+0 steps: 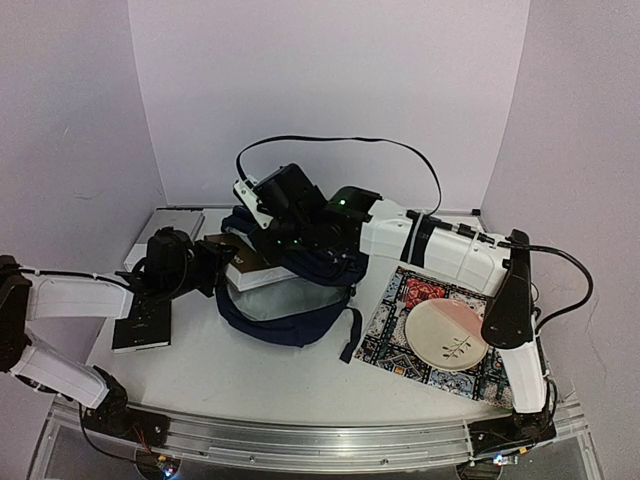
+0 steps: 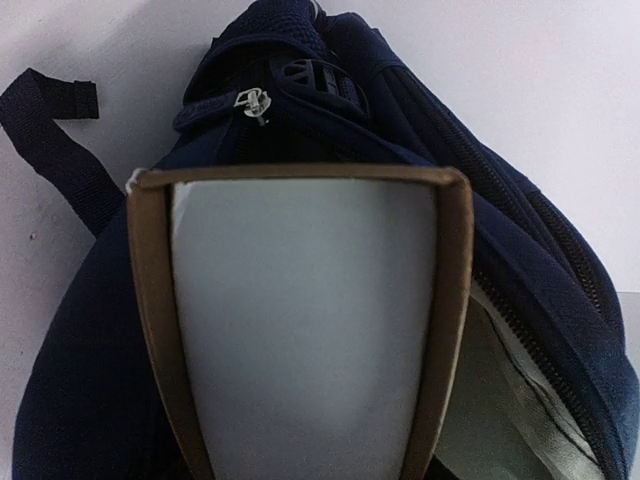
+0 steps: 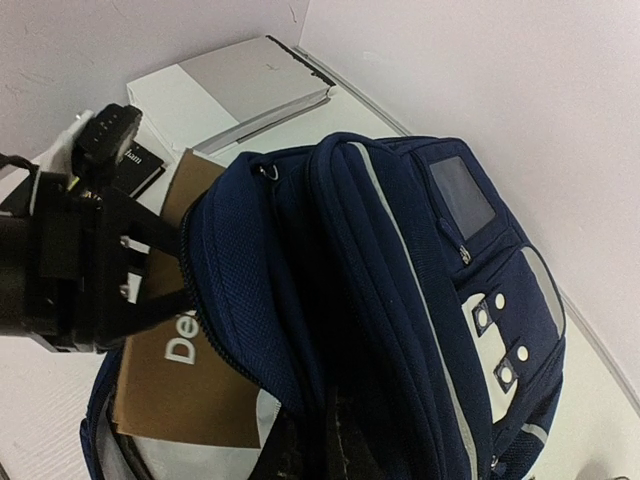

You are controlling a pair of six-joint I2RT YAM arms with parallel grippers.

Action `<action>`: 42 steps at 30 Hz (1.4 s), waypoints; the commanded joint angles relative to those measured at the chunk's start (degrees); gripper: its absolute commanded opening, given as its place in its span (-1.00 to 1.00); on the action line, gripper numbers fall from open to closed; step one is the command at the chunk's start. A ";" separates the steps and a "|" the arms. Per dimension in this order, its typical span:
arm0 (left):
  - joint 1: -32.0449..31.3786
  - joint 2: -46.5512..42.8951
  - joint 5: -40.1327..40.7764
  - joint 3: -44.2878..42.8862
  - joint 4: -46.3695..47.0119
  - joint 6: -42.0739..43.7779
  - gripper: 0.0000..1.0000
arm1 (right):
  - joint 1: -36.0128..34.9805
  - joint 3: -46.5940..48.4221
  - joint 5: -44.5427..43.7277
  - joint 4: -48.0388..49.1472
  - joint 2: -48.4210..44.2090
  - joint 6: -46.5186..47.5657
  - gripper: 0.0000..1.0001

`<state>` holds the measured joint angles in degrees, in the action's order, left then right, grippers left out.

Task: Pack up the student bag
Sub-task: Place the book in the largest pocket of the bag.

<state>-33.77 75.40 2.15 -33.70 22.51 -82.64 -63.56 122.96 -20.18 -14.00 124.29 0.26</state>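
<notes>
The student bag point(image 1: 290, 300), navy with white trim, lies in the middle of the table with its main pocket open to the left. My right gripper point(image 1: 252, 205) is shut on the fabric at the top of the bag point(image 3: 400, 300) and holds the opening up; its fingers point(image 3: 335, 445) show at the bottom of the right wrist view. My left gripper point(image 1: 212, 263) is shut on a brown-covered book point(image 1: 245, 268). The book point(image 2: 300, 320) points into the bag's point(image 2: 500, 220) mouth with its front end inside. The left gripper's own fingers are hidden behind the book in the left wrist view.
A black notebook point(image 1: 142, 322) lies under the left arm. A flat white box point(image 1: 170, 228) sits at the back left. A patterned mat point(image 1: 395, 330) with a pale plate point(image 1: 450, 335) lies to the right, beneath the right arm.
</notes>
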 commanded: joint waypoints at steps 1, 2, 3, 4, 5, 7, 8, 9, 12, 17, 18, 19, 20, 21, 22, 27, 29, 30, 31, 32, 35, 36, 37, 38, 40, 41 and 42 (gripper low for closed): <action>-1.80 4.61 9.45 -5.28 14.99 -0.85 -0.71 | -1.51 3.69 0.52 5.30 -4.59 -3.35 -1.00; -1.93 6.35 9.73 -5.74 16.34 -1.22 -0.70 | -1.55 3.69 0.83 5.30 -4.63 -3.40 -1.00; -2.12 8.16 9.97 -6.25 17.74 -1.37 -0.69 | -1.60 3.66 1.14 5.30 -4.64 -3.45 -1.00; -2.44 9.84 10.24 -6.87 19.44 -1.25 -0.67 | -1.65 3.61 1.44 5.30 -4.60 -3.50 -1.00; -2.87 11.39 10.58 -7.74 21.12 -0.63 -0.66 | -1.65 3.54 1.65 5.30 -4.59 -3.44 -1.00; -3.58 14.96 11.09 -9.35 23.71 0.32 -0.62 | -1.60 3.25 1.75 5.30 -4.65 -3.30 -1.00; -3.92 16.92 11.23 -10.12 24.88 0.63 -0.60 | -1.62 3.09 1.54 5.30 -4.67 -3.16 -1.00; -4.26 18.32 11.32 -10.61 26.50 1.36 -0.57 | -1.59 3.02 1.07 5.30 -4.67 -2.95 -1.00; -5.28 23.59 11.43 -13.37 28.72 3.26 -0.49 | -1.52 2.73 -0.25 5.38 -4.62 -1.72 -1.00; -6.00 30.11 8.80 -14.33 31.97 4.20 -0.27 | -0.81 2.29 -2.90 5.39 -4.02 -0.77 -1.00; -6.26 30.41 9.25 -13.69 33.20 4.41 -0.21 | -0.41 2.16 -3.06 5.39 -3.91 -0.74 -1.00; -6.62 30.25 10.11 -13.05 33.82 5.09 -0.16 | -0.01 2.04 -2.96 5.41 -3.85 -0.72 -1.00; -7.02 29.87 10.81 -12.48 34.30 5.88 -0.10 | 0.40 1.96 -2.86 5.45 -3.76 -0.76 -1.00; -7.43 29.25 11.29 -12.07 34.50 7.05 -0.04 | 0.78 1.94 -2.78 5.47 -3.64 -0.85 -1.00; -7.78 28.57 11.76 -11.72 34.49 8.37 0.01 | 1.08 1.95 -2.74 5.55 -3.54 -0.85 -1.00; -9.44 24.67 13.43 -8.09 34.51 10.06 0.21 | 2.73 2.71 -2.61 6.06 -2.57 -0.78 -1.00; -9.54 23.52 13.26 -6.54 34.53 9.39 0.22 | 3.11 3.20 -2.63 6.18 -2.29 -0.74 -1.00; -9.60 23.13 12.84 -5.96 34.50 8.97 0.22 | 3.37 3.46 -2.63 6.23 -2.01 -0.73 -1.00; -9.65 22.74 12.36 -5.48 34.49 8.49 0.23 | 3.60 3.78 -2.63 6.26 -1.82 -0.71 -1.00; -9.75 22.32 11.80 -5.16 34.48 8.01 0.23 | 3.82 4.08 -2.69 6.26 -1.62 -0.76 -1.00; -10.25 20.87 10.15 -4.47 34.45 7.99 0.28 | 4.58 5.02 -2.97 6.36 -0.54 -0.76 -1.00; -10.36 20.29 9.81 -4.28 34.40 8.21 0.32 | 4.86 5.26 -3.00 6.37 -0.28 -0.77 -1.00; -10.47 19.76 9.49 -4.10 34.38 8.69 0.35 | 5.09 5.44 -2.93 6.35 0.04 0.08 -1.00; -10.52 19.39 9.16 -3.89 34.31 8.90 0.38 | 5.29 5.49 -2.80 6.35 0.31 1.00 -1.00; -10.53 18.77 8.51 -3.17 34.21 8.55 0.44 | 5.53 5.40 -2.32 6.35 0.61 1.15 -1.00; -10.53 18.64 8.14 -2.87 34.11 8.44 0.45 | 5.55 5.37 -2.20 6.35 0.78 1.15 -1.00; -10.54 18.56 7.78 -2.61 33.94 8.12 0.47 | 5.55 5.34 -2.06 6.35 0.95 1.15 -1.00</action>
<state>-43.98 96.93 11.88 -37.24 53.09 -74.93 -59.09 124.58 -20.25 -13.48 124.73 0.53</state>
